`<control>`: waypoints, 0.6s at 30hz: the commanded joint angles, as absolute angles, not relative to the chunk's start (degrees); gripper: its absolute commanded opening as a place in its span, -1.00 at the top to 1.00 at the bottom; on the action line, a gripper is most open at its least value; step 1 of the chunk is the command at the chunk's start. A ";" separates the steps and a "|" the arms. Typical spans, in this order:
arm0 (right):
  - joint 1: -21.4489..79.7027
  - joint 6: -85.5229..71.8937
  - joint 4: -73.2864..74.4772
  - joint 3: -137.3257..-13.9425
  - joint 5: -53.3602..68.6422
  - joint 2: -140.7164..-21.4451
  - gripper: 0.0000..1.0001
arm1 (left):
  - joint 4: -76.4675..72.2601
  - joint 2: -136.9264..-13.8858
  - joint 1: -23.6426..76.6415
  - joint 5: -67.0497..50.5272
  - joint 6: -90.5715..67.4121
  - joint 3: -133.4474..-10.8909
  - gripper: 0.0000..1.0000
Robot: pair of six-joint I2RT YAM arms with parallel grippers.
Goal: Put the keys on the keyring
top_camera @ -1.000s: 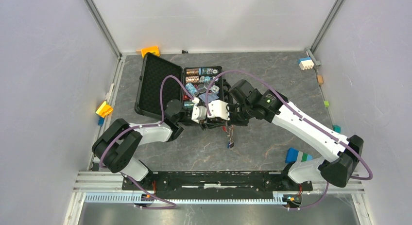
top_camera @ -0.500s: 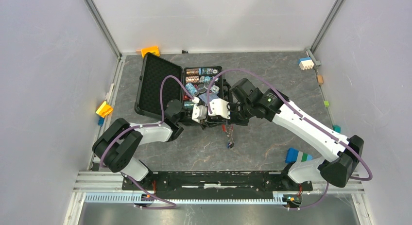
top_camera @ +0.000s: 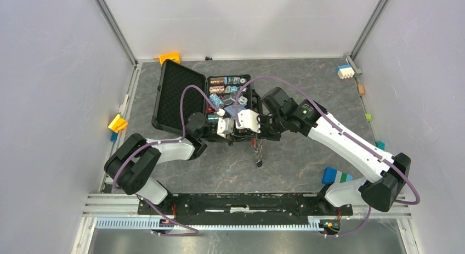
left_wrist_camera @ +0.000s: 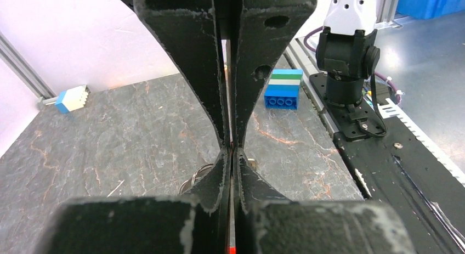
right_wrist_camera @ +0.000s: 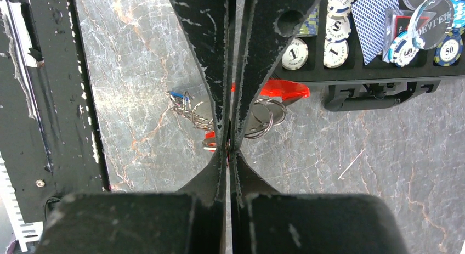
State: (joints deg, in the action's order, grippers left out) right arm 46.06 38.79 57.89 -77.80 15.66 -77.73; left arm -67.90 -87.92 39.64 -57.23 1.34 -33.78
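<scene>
The keyring's silvery ring (right_wrist_camera: 267, 116) and bright-red tag (right_wrist_camera: 281, 90) hang well above the table between both grippers. A blue-headed key (right_wrist_camera: 176, 94) dangles from a cluster of small rings, and a red-headed key (right_wrist_camera: 209, 141) sits beside the right fingers. My right gripper (right_wrist_camera: 228, 147) is shut, with red showing between its tips, apparently the red key. My left gripper (left_wrist_camera: 231, 150) is shut with a red sliver between its jaws, apparently the tag; the ring (left_wrist_camera: 193, 177) peeks out behind its left finger. In the top view both grippers meet above the dangling keys (top_camera: 257, 153).
An open black case (top_camera: 178, 95) with poker chips and cards lies right behind the grippers, its latch (right_wrist_camera: 378, 92) close to the tag. A blue-green block (top_camera: 334, 175) sits at the right front. Other small blocks line the table edges.
The right wrist has shifted slightly toward the case. The key cluster still hangs between the grippers, barely moved. The left gripper has just closed; the right stays shut.
</scene>
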 commanded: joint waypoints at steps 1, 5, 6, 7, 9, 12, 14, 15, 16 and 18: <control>44.03 38.01 52.27 -77.77 17.82 -74.81 0.92 | -68.99 -86.10 40.17 -56.82 0.52 -32.81 0.96; 41.18 38.44 50.41 -75.59 22.84 -72.62 0.60 | -70.18 -84.42 39.99 -56.17 -4.70 -32.93 0.96; 40.46 38.56 50.12 -75.05 24.22 -72.04 0.53 | -70.65 -84.10 39.99 -56.15 -5.80 -32.94 0.96; 39.76 38.82 49.84 -74.52 25.84 -71.56 0.48 | -71.28 -83.83 39.99 -56.21 -6.79 -32.90 0.95; 38.50 39.02 49.20 -73.50 28.06 -70.77 0.42 | -72.30 -83.28 39.99 -56.53 -8.26 -32.94 0.96; 36.94 39.80 48.74 -72.15 31.66 -69.68 0.36 | -73.92 -82.70 39.99 -57.46 -10.02 -32.73 0.96; 36.39 40.48 48.69 -71.49 33.46 -69.08 0.34 | -74.67 -82.37 39.99 -57.80 -10.91 -32.67 0.96; 36.19 40.80 48.77 -71.31 34.41 -68.83 0.33 | -74.95 -82.21 39.99 -57.99 -11.12 -32.61 0.96; 36.14 41.20 48.92 -71.11 35.27 -68.76 0.33 | -75.17 -82.10 39.99 -58.06 -11.45 -32.66 0.95; 36.11 42.55 49.77 -70.94 37.50 -68.56 0.31 | -75.60 -82.01 39.99 -58.58 -11.93 -32.78 0.96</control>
